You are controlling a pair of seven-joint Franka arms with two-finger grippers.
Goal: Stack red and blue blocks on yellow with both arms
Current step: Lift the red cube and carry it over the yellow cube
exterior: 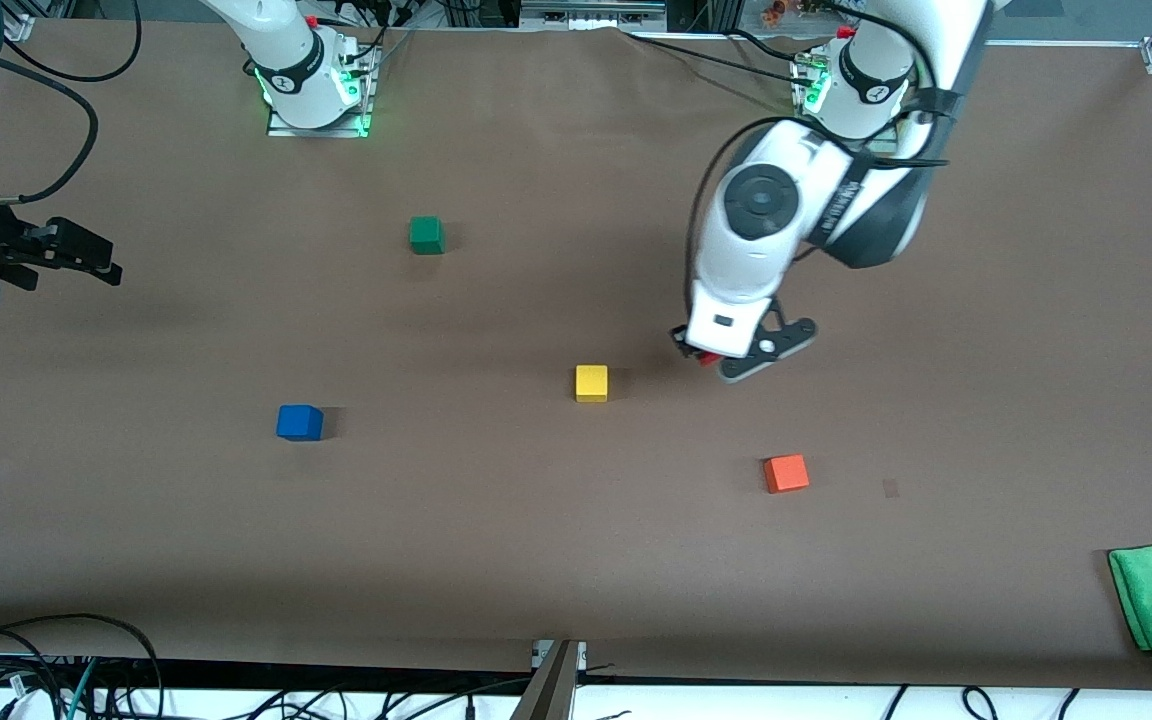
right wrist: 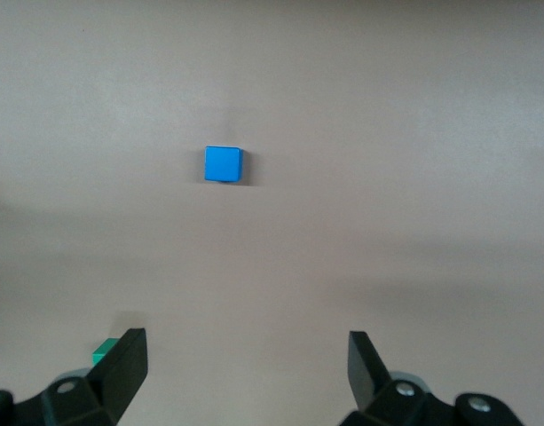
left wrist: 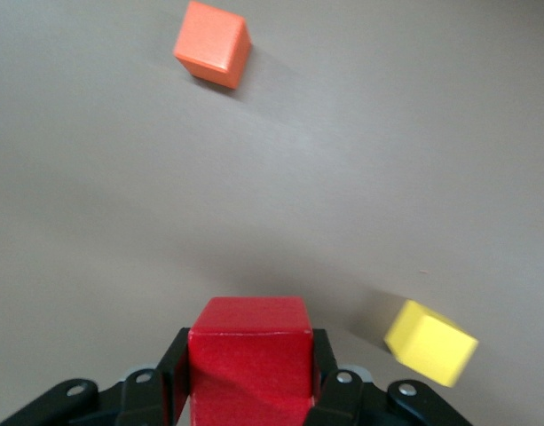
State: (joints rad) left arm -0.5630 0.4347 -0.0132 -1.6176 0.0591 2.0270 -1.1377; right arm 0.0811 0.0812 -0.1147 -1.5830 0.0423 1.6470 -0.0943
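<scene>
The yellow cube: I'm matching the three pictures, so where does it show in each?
Front view: yellow cube mid-table, beside the left hand, which holds the red cube.
Left wrist view: at the lower edge, beside the held red cube.
Right wrist view: not in it.
Shared landmark: the orange cube.

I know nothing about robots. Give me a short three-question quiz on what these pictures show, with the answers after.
1. True or false: the left gripper is shut on the small deep red cube.
2. Which lies nearest the front camera: A the small green cube, B the small orange cube, C the small bright blue cube?
3. Fill in: the right gripper is ____, above the table's right-arm end.

Key: 1 true; 2 B; 3 open. The small bright yellow cube has nothing on it yet.
</scene>
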